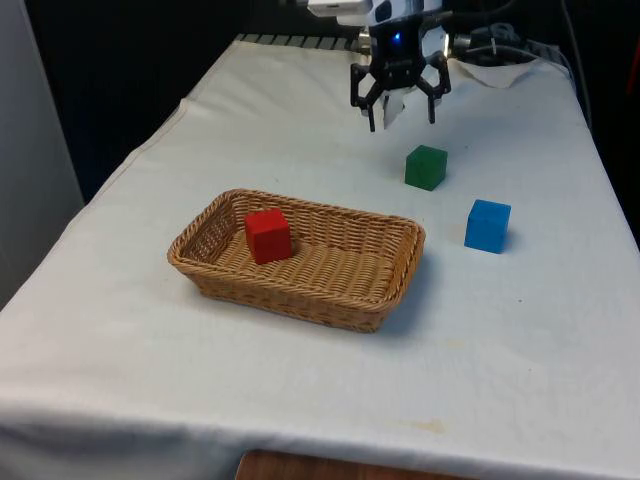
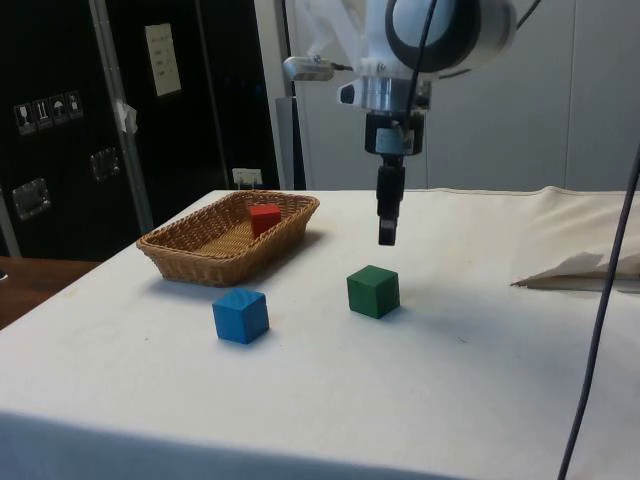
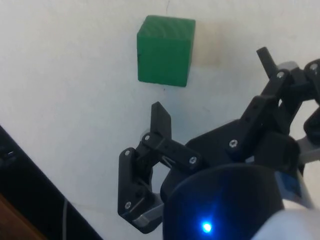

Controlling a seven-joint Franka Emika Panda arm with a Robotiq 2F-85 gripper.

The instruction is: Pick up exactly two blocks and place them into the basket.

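A red block [image 1: 268, 235] lies inside the wicker basket [image 1: 385, 290], towards its end at the front view's left. On the cloth beyond the basket's other end sits a green block [image 1: 426, 167] [image 2: 373, 291] [image 3: 165, 50], and a blue block [image 1: 487, 225] [image 2: 240, 315] rests nearer the camera. My gripper [image 1: 402, 119] [image 2: 387, 236] [image 3: 215, 80] hangs open and empty above the cloth, just behind the green block and a little above its top. Nothing is between the fingers.
Crumpled white paper or cloth [image 1: 500, 70] [image 2: 585, 270] lies at the far end of the table near the robot's base. Cables [image 1: 500, 40] run there too. The basket's rim [image 2: 230, 250] stands about as high as the blocks.
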